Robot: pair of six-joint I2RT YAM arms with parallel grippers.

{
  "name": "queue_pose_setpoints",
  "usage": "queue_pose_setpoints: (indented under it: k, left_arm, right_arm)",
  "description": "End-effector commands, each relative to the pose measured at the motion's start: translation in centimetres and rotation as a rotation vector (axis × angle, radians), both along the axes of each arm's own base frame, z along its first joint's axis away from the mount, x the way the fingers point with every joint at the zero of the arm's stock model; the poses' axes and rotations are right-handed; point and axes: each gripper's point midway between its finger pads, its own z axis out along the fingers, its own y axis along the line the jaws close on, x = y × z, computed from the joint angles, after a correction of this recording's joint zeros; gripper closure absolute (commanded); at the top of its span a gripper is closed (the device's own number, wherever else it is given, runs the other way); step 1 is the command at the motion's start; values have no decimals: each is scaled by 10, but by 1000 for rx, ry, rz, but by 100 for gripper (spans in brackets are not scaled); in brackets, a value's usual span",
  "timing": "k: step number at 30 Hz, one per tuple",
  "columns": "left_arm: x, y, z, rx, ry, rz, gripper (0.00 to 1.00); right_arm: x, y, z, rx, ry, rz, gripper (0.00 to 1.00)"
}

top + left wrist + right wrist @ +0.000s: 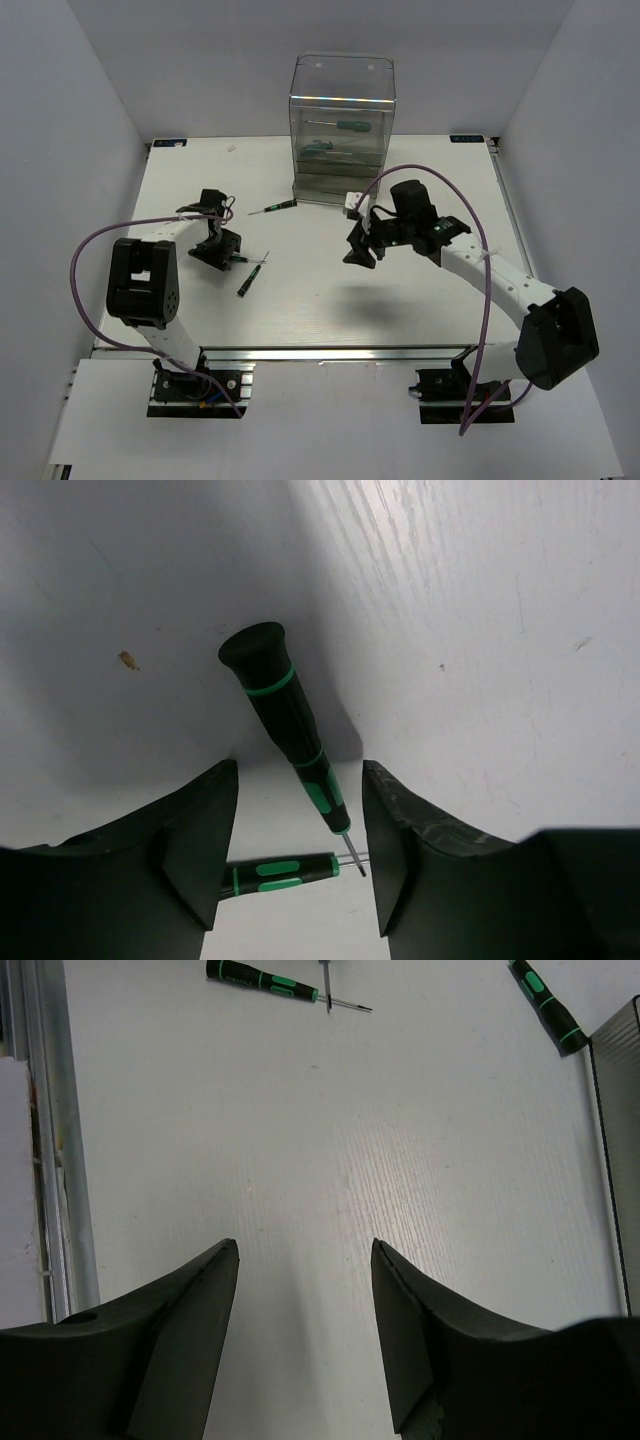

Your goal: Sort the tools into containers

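The transparent box (342, 100) stands at the far side of the white desk (420, 320), with stacked drawers (338, 172) filling its lower part. Through its walls two green-handled tools show. The lower stored screwdriver (318, 148) lies in one drawer and the upper stored screwdriver (352, 126) lies in a level above it. Which drawers exactly cannot be told.

Well in front of the box and off to its left, the left tool (300, 850) has its fingers spread wide and grips nothing. Below the gap lies the slanted screwdriver (288, 715), its handle pointing away. The crosswise screwdriver (278, 870) lies nearer the fingertips, and the two thin shafts cross. Whether a finger touches either one cannot be told.

Directly in front of the box, the right tool (305, 1340) is also spread and empty, above bare desk. Closer to the box, just off its front left corner, rests the lone screwdriver (272, 208).

An aluminium rail (330, 353) edges the desk on the side farthest from the box. Pale walls (80, 100) close in to the box's left, right and behind.
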Motion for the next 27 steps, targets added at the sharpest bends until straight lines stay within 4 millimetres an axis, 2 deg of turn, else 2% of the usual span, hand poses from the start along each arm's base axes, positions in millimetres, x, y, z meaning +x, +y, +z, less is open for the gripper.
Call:
queue_pose_setpoints:
  k: [1,2,3,6,7,11,15,17,21,22,25,27]
  left_arm:
    - [5,3,1,-15,7,86,40]
    - [9,4,2,-21,7,102,41]
    - [5,3,-6,-21,51,106,43]
    - [2,1,-10,-24,120,115,55]
    - [0,1,-17,-25,148,114,62]
    - [5,-3,-15,-48,129,100,78]
    - [32,-7,10,-61,28,62,91]
    - [53,-11,32,-77,-35,36,98]
    - [82,-30,72,-174,-180,-4,100]
    - [83,-46,80,-244,-198,-13,100]
    - [94,-74,100,-350,-266,-11,100]
    - [99,-105,107,-406,-296,-38,100]
  right_arm:
    - [-1,-3,12,33,-20,-14,39]
    - [-1,-4,12,34,-19,-18,39]
    - [-2,-5,11,33,-16,-20,39]
    - [-1,-10,12,37,-21,-32,39]
    - [-2,-12,13,39,-21,-35,39]
    - [0,-19,12,43,-17,-58,40]
    - [-2,-25,8,38,-6,-70,40]
    - [-2,-29,6,32,-4,-82,40]
    - [-3,-39,5,26,1,-111,40]
    - [-3,-42,6,28,1,-118,40]
    - [-1,-52,8,31,2,-166,40]
    - [4,-61,8,33,12,-222,40]
